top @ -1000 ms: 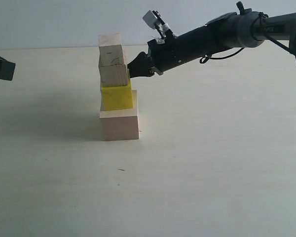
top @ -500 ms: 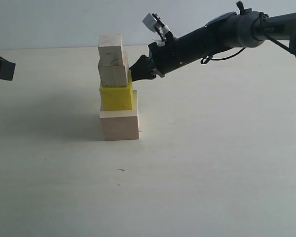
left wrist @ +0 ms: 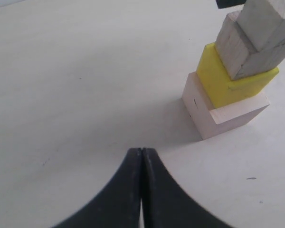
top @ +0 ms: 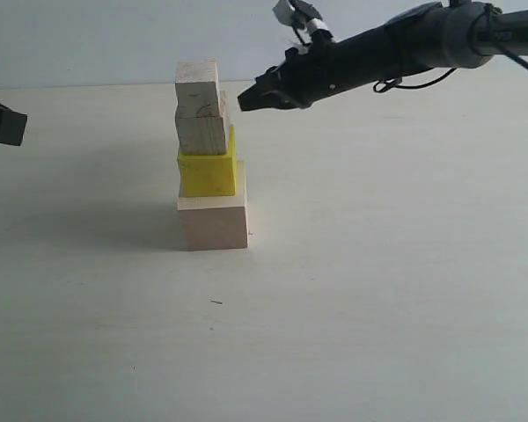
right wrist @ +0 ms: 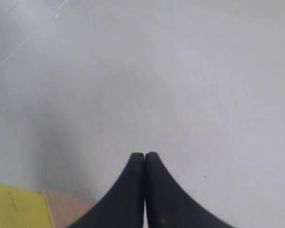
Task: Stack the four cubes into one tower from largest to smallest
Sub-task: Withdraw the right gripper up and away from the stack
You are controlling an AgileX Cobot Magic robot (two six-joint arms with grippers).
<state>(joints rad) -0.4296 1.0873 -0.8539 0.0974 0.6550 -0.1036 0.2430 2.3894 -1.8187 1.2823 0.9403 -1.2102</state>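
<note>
Exterior view | tower (top: 208, 171) is standing four-high on surface (top: 378, 290) | right pincer (top: 244, 100) is hovering beside its top, pressed together, empty | left pincer (left wrist: 141, 157) pressed together too | I'm judging stacking done; next: backing off without bumping

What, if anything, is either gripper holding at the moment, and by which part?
Nothing is held. The left gripper and the right gripper are both shut on nothing, and the four-cube tower stands free of them.
</note>
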